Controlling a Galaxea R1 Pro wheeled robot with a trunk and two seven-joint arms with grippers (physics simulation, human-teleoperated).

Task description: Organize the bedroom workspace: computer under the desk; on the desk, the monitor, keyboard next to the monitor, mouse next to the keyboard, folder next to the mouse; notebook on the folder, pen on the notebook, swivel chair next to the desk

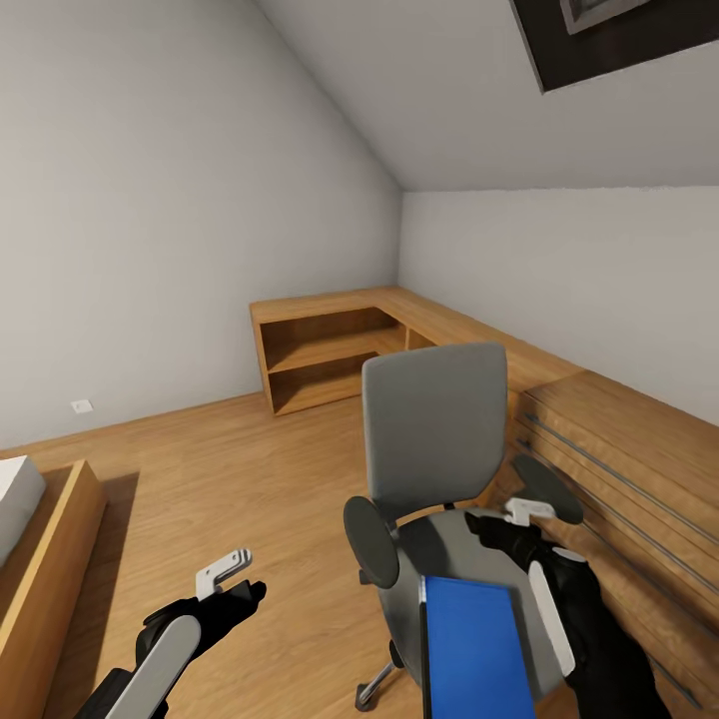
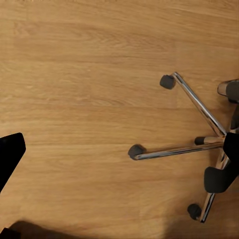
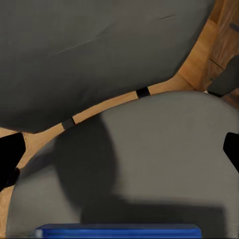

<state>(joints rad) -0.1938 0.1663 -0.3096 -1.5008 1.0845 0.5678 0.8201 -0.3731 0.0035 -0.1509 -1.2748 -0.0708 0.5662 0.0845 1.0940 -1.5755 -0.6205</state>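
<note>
Wooden floor (image 1: 240,469) fills the lower left of the head view. At lower centre stands the chair (image 1: 435,429), a blue folder (image 1: 474,644) on its seat. Right gripper (image 1: 499,519) hovers over the seat, fingers spread, empty. Left gripper (image 1: 235,579) hangs above the floor; its opening can't be judged.

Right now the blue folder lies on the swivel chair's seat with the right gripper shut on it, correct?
Not quite. The blue folder does lie on the swivel chair seat, but the right gripper hangs open above the seat, holding nothing; the right wrist view shows its fingertips spread wide apart.
</note>
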